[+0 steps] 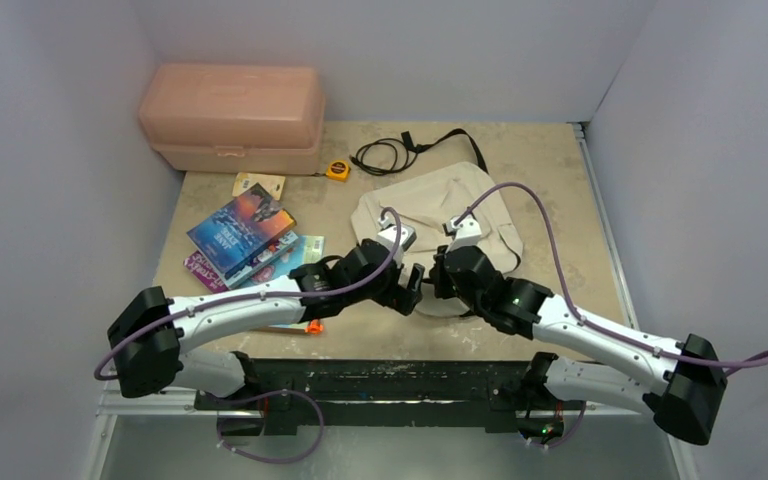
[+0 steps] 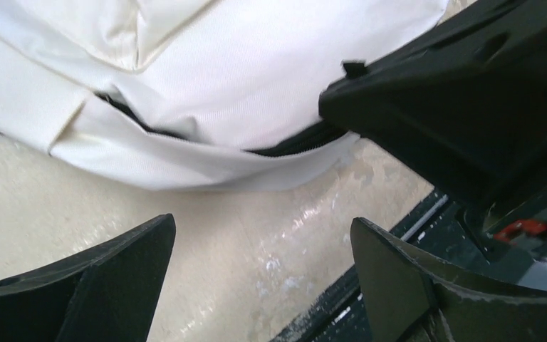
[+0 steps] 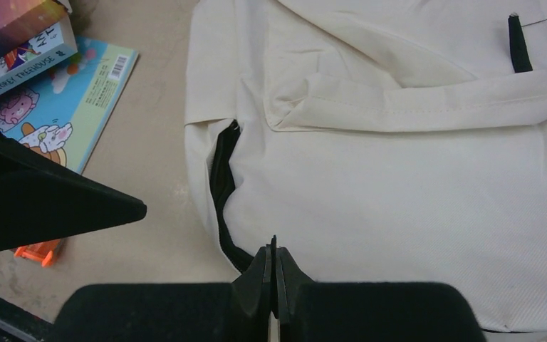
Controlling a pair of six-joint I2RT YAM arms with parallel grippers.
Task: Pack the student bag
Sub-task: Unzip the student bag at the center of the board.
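Observation:
The student bag (image 1: 440, 215) is a cream fabric backpack lying flat mid-table, its black zipper (image 3: 221, 171) partly gaping along the near-left corner. My right gripper (image 3: 273, 249) is shut at the bag's near edge, and a thin black tab of the zipper sticks up between its tips. In the top view the right gripper (image 1: 438, 275) sits at that same edge. My left gripper (image 2: 260, 228) is open over bare table just short of the bag (image 2: 242, 78), with nothing between its fingers. It faces the right gripper in the top view, left gripper (image 1: 412, 298) close beside it.
A pink plastic box (image 1: 232, 118) stands at the back left. Books (image 1: 243, 235) lie left of the bag, with a small orange item (image 1: 313, 326) near them. A yellow tape measure (image 1: 337, 170) and a black cable (image 1: 385, 155) lie behind the bag.

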